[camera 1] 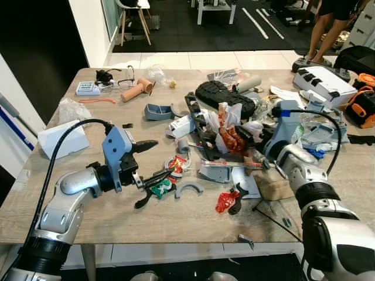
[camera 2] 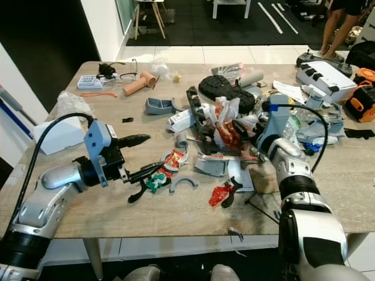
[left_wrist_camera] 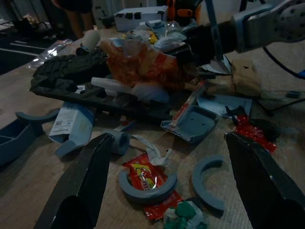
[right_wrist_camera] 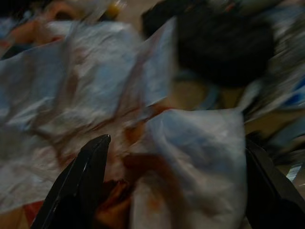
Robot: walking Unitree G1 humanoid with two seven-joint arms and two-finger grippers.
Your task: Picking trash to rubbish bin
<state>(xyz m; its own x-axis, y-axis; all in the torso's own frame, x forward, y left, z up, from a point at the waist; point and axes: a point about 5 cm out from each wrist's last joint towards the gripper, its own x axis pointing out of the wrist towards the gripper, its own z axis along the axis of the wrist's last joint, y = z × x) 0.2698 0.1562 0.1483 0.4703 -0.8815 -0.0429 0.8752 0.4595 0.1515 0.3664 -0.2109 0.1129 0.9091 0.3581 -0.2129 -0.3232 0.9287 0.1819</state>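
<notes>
While hovering low over the table (camera 1: 53, 211), kept fingers spread wide on the left gripper (camera 1: 153, 166), one black finger pointing forward above and the other slanting down beside the small red wrapper (camera 1: 177, 165) and the green scrap (camera 1: 161, 188). Closed on nothing as yet. Sat among grey half rings (camera 1: 188, 188) near the front middle of the table, so best squared up over the red wrapper first and lowered until both fingers straddled it, keeping clear of the ring lying across it in the left wrist view.

Reached the right gripper (camera 1: 249, 136) into the heap at mid-table, fingers apart on either side of the crumpled red and white bag (camera 1: 229, 126). Looked blurred in the right wrist view, so probably not clamped yet, though hard to say for certain. Better pushed a little deeper to catch a thick fold rather than a loose edge, then lifted straight up to avoid dragging the black tread piece (camera 1: 225, 95) or the grey tray (camera 1: 212, 171) along.

Could not make out a bin anywhere; would need finding once something was held.
</notes>
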